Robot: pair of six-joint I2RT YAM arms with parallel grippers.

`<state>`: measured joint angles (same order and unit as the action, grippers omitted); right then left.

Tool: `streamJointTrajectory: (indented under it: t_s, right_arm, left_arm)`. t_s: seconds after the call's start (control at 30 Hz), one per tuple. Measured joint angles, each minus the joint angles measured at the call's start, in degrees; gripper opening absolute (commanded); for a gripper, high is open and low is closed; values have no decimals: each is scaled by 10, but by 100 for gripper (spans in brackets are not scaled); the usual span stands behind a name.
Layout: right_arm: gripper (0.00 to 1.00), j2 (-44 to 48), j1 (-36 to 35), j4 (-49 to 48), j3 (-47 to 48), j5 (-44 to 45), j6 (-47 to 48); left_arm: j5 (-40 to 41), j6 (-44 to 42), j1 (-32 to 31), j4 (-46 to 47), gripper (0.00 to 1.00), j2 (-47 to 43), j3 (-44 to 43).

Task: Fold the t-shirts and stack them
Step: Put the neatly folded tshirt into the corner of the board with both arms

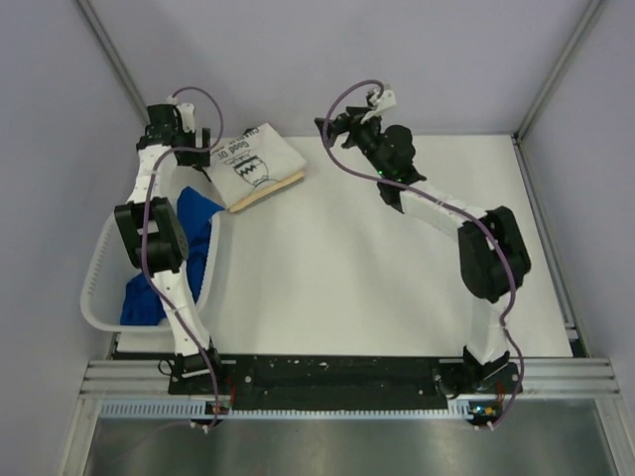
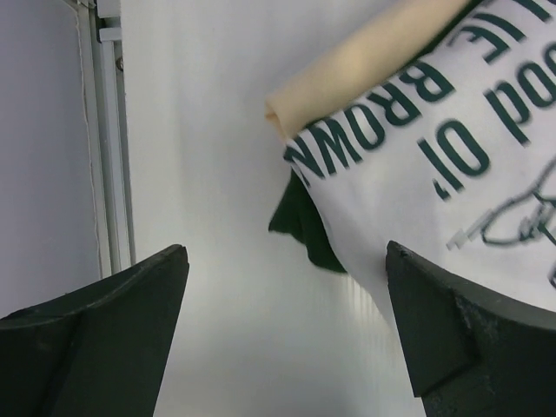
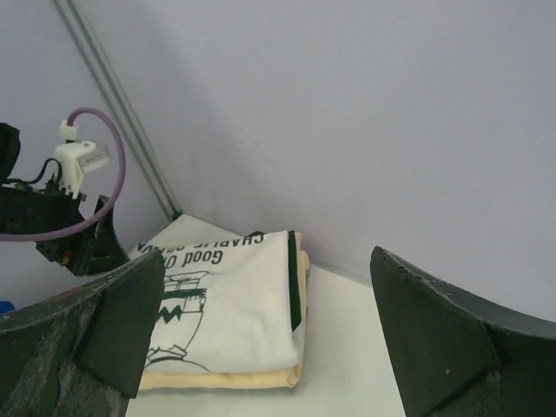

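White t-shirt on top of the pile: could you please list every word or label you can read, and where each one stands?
"Good Ol'" - dark print on the white t-shirt.
"CHARLIE" - same shirt, near its folded edge, partly cut off.
"BROWN" - same shirt, clearest in the left wrist view.
The tan t-shirt underneath shows no text, and nothing else is legible.

On my overhead feed a white plastic basket [image 1: 87,302] sits at the left edge of the white table [image 1: 397,268], close to the side wall. Pale grey-lilac wall panels [image 1: 347,59] box the table in on three sides, joined by slim aluminium corner posts [image 1: 559,74]. An aluminium rail [image 1: 556,375] runs along the near edge, with a dull metal sheet [image 1: 347,446] below it. My left wrist feed shows another rail [image 2: 109,130] where table meets wall.
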<state>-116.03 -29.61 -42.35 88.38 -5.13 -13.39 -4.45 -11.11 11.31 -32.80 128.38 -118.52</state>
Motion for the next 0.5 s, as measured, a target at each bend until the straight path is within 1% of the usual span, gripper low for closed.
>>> streamJointTrajectory:
  t_s: [0.17,0.3,0.43,0.5]
  right_arm:
    - [99,172,28,36,-145,-5,10]
    - [99,280,56,125,-229,14,30]
    - [99,373,76,223,-300,41,56]
    - [99,425,92,265,-340,43,66]
  left_arm:
    - [-24,-26,-8,16,99,-93,85]
    - [-50,-43,-20,39,99,-172,132]
    - [-92,-52,-28,57,99,-232,170]
    - [-117,-56,-33,62,99,-273,208]
